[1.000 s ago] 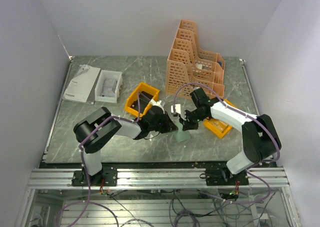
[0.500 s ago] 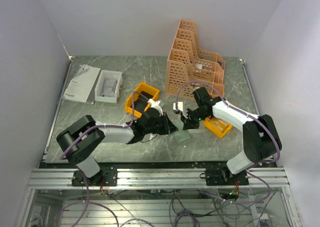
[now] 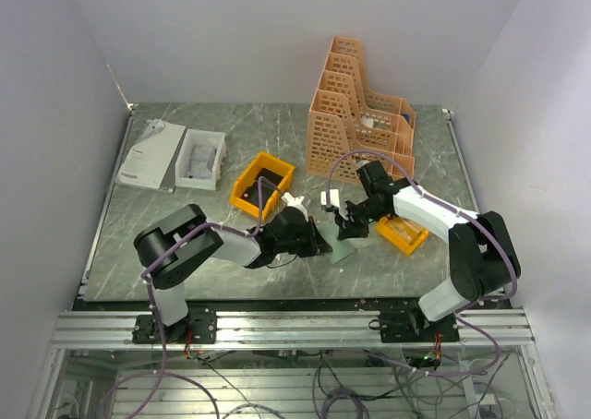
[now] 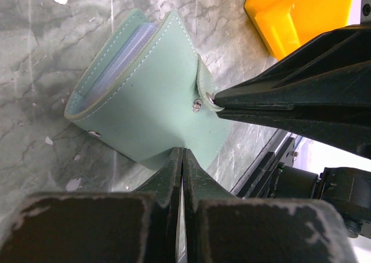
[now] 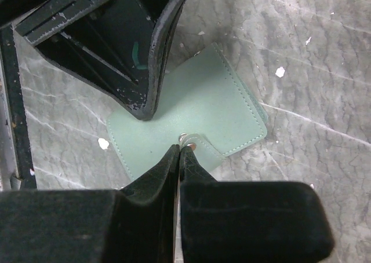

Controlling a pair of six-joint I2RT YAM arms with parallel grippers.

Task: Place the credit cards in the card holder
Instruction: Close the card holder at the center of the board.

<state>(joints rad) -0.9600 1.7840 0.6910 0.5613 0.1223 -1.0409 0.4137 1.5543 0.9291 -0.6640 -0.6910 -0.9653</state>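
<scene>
Two black hands meet over the wallet [image 3: 340, 250], which sits toward the front of the green marbled worktop [image 3: 157, 207], between two yellow bins. The left hand [image 4: 182, 159] has its fingers pressed together, the tips nipping the wallet's near edge. The right hand [image 5: 178, 152] comes in from the other side, likewise closed to a sliver, its tips pinched on the small snap tab [image 4: 204, 80]. In the left wrist view the wallet bows up off the surface with its mouth turned away, and pale bluish layers show in the fold. What those layers are I cannot tell.

Plenty crowds the spot. The right bin [image 3: 404, 234] lies just beside the right hand, partly hidden by that arm, with something pale and flat in it. The left bin [image 3: 263, 181] stands behind the left arm, and its inside is dark. A tall orange lattice rack [image 3: 355, 114] rises behind both bins, with a white scrap visible in one of its slots. Well apart, toward the far left corner, a white box [image 3: 200, 157] holds greyish things. A white booklet [image 3: 148, 156] lies against the box's left side.
</scene>
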